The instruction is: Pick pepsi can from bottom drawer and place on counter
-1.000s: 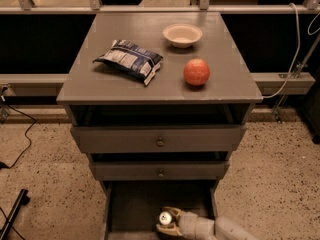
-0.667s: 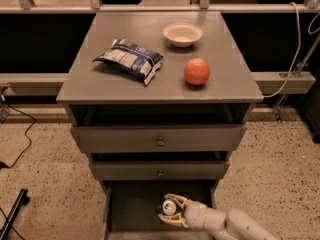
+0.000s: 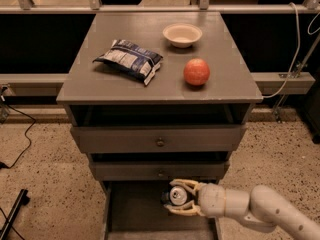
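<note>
Grey bottom drawer (image 3: 132, 211) stands open, the hand (image 3: 171, 196) pinching the pepsi can (image 3: 178, 195) over its floor.

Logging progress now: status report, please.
White two-finger gripper above open grey bottom drawer, shut on dark-blue silver-topped pepsi can. Grey knobbed middle drawer front directly above.

Gripper (image 3: 174, 197) clasped on the pepsi can (image 3: 178, 195) over the bottom drawer (image 3: 135, 209).
Its fingers (image 3: 186, 184) pressed the can's two sides, silver top facing the camera; the arm (image 3: 270, 209) stretched away to its right. Above and beyond the gripper, the counter (image 3: 90, 81) carried a snack bag (image 3: 129, 59), an apple (image 3: 196, 71) and a bowl (image 3: 182, 34).
</note>
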You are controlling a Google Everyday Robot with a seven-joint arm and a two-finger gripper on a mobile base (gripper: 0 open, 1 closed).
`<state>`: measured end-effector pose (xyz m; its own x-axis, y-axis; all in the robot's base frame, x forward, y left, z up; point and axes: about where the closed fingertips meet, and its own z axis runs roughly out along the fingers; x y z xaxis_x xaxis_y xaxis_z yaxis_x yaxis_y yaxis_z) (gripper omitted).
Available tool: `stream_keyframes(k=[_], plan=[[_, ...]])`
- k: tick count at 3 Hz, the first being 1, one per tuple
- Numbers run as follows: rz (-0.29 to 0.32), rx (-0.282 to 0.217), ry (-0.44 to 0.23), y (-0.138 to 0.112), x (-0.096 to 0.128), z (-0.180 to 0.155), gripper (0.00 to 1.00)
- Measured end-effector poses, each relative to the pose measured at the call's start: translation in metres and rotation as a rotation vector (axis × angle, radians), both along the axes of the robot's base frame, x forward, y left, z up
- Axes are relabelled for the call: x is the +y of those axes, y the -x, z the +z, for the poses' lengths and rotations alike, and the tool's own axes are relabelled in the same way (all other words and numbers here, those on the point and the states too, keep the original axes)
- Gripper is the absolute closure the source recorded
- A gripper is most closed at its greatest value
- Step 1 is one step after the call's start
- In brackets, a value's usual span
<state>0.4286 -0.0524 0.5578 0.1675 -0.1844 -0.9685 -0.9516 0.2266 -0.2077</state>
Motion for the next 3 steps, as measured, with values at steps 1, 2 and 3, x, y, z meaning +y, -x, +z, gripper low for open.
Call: stream_keyframes(k=[1, 2, 3], plan=[[0.054, -0.015, -0.04, 0.006, -0.029, 0.079, 1.0], [0.133, -0.015, -0.063, 0.024, -0.026, 0.091, 1.0], [0.133, -0.015, -0.063, 0.024, -0.026, 0.091, 1.0]])
